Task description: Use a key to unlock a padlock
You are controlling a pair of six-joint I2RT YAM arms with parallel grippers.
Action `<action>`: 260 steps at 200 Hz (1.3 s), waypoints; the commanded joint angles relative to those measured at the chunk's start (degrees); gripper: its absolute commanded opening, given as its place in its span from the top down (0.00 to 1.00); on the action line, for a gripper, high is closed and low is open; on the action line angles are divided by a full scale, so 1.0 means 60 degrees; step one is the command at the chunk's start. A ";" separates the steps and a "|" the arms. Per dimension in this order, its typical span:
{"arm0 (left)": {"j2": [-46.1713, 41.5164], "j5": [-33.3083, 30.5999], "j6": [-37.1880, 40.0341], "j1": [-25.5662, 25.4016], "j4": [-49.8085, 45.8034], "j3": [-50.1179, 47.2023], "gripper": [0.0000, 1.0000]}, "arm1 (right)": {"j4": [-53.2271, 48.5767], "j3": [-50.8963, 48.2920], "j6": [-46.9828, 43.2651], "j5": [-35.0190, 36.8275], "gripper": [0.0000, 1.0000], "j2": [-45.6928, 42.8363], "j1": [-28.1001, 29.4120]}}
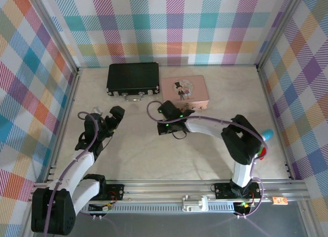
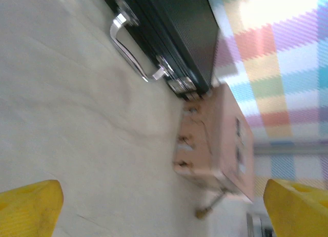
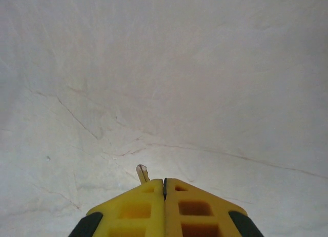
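The right gripper [image 3: 164, 183] has its ribbed yellow fingers pressed flat together, pinching the key [image 3: 142, 172], whose thin pale tip pokes out over the matte, faintly veined table [image 3: 205, 67]. The left gripper [image 2: 161, 201] gapes wide, holding nothing. The padlock [image 2: 201, 212], a blurred brass speck with a thin stem, lies just beside a corner of the pink tin [image 2: 220, 139], right of the black case [image 2: 179, 26].

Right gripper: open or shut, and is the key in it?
Shut on the key: the right gripper has its fingers pressed together, with the pale tip poking out from them.
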 commanded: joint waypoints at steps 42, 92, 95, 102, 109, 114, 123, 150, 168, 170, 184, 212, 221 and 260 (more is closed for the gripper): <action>0.2075 -0.0886 -0.2468 -0.2967 0.3040 0.0485 0.23 | 0.0694 -0.0994 -0.0515 -0.1023 1.00 -0.1969 -0.1232; 0.5041 -0.0913 -0.3265 -0.4365 0.5510 0.1728 0.32 | 0.1192 -0.1495 -0.0727 -0.1131 1.00 -0.2974 -0.1307; 0.5200 -0.0872 -0.3331 -0.4410 0.5669 0.1786 0.33 | 0.1219 -0.1509 -0.0727 -0.1134 1.00 -0.3001 -0.1315; 0.5562 -0.0800 -0.3488 -0.4528 0.6225 0.1870 0.36 | 0.1195 -0.1530 -0.0750 -0.1126 1.00 -0.3053 -0.1308; 0.5861 -0.0823 -0.3580 -0.4642 0.6749 0.1885 0.38 | 0.1202 -0.1558 -0.0781 -0.1131 1.00 -0.3096 -0.1308; 0.6025 -0.0907 -0.3639 -0.4730 0.7043 0.1890 0.38 | 0.1215 -0.1583 -0.0809 -0.1125 1.00 -0.3135 -0.1306; 0.6223 -0.1071 -0.3757 -0.4866 0.7342 0.1905 0.38 | 0.1230 -0.1653 -0.0816 -0.1099 1.00 -0.3207 -0.1308; 0.6546 -0.1380 -0.3870 -0.5216 0.7663 0.1977 0.38 | 0.1366 -0.1832 -0.0822 -0.1124 1.00 -0.3393 -0.1324; 0.6557 -0.1455 -0.3793 -0.5347 0.7624 0.2006 0.42 | 0.1404 -0.1868 -0.0850 -0.1080 1.00 -0.3441 -0.1323; 0.6547 -0.1461 -0.3791 -0.5348 0.7614 0.2007 0.42 | 0.1389 -0.1869 -0.0841 -0.1069 1.00 -0.3439 -0.1323; 0.6512 -0.1484 -0.3729 -0.5363 0.7517 0.1982 0.48 | 0.1421 -0.1898 -0.0868 -0.1028 1.00 -0.3454 -0.1334; 0.6491 -0.1560 -0.3727 -0.5437 0.7398 0.1907 0.66 | 0.1658 -0.1983 -0.0809 -0.1087 1.00 -0.3522 -0.1366; 0.6509 -0.1549 -0.3738 -0.5473 0.7394 0.1902 0.72 | 0.1746 -0.2014 -0.0765 -0.1082 1.00 -0.3533 -0.1365; 0.6477 -0.1519 -0.3682 -0.5541 0.7376 0.1923 0.93 | 0.1933 -0.2060 -0.0731 -0.1113 1.00 -0.3642 -0.1407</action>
